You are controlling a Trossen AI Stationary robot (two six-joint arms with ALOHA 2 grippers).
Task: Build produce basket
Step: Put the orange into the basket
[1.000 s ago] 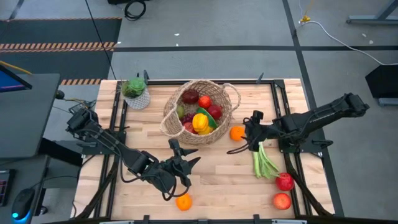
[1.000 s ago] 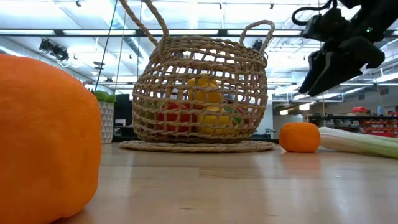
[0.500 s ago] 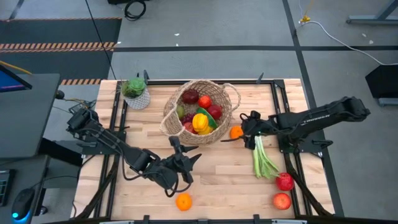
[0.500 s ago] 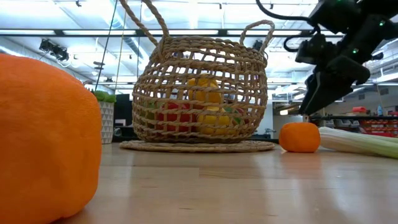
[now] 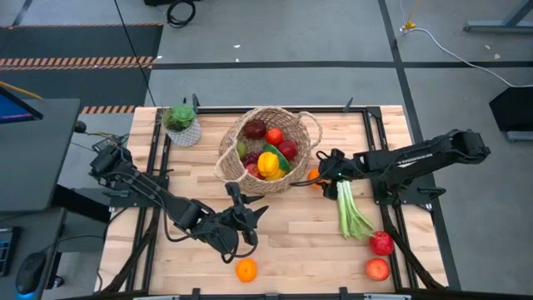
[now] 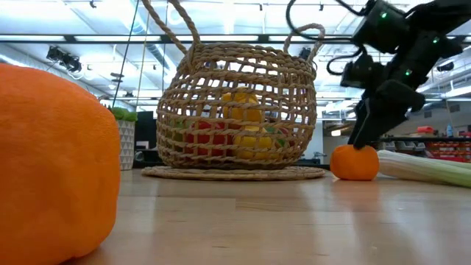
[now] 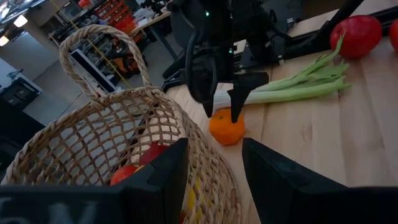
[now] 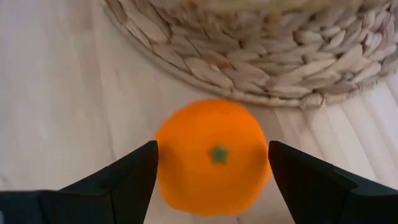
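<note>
The woven basket (image 5: 226, 163) stands on the table's far middle and holds several fruits. An orange (image 5: 314, 177) lies on the table just right of the basket, and it also shows in the low view (image 6: 355, 163) and the left wrist view (image 7: 226, 127). My right gripper (image 5: 320, 172) is open and low over it, one finger on each side of the orange (image 8: 214, 180). My left gripper (image 5: 247, 207) is open and hovers near the basket's near side, touching nothing. A second orange (image 5: 246, 270) lies at the table's near edge. My right gripper (image 8: 211, 146) comes at the orange from above, slanting from the table's right, with one finger (image 8: 124, 177) on each side of it. I cannot tell whether the fingers touch it. The orange rests on the table.
A leek (image 5: 350, 208) lies right of the orange, its white end close to my right gripper. Two red apples (image 5: 381, 242) (image 5: 376, 268) sit at the near right. A small potted plant (image 5: 181, 123) stands at the far left. Bare wood lies between the arms.
My right gripper has moved toward the table's left and down, from above the leek's white end to the orange beside the basket, so that its open fingers now stand around the orange. The orange and the basket have stayed in place.
</note>
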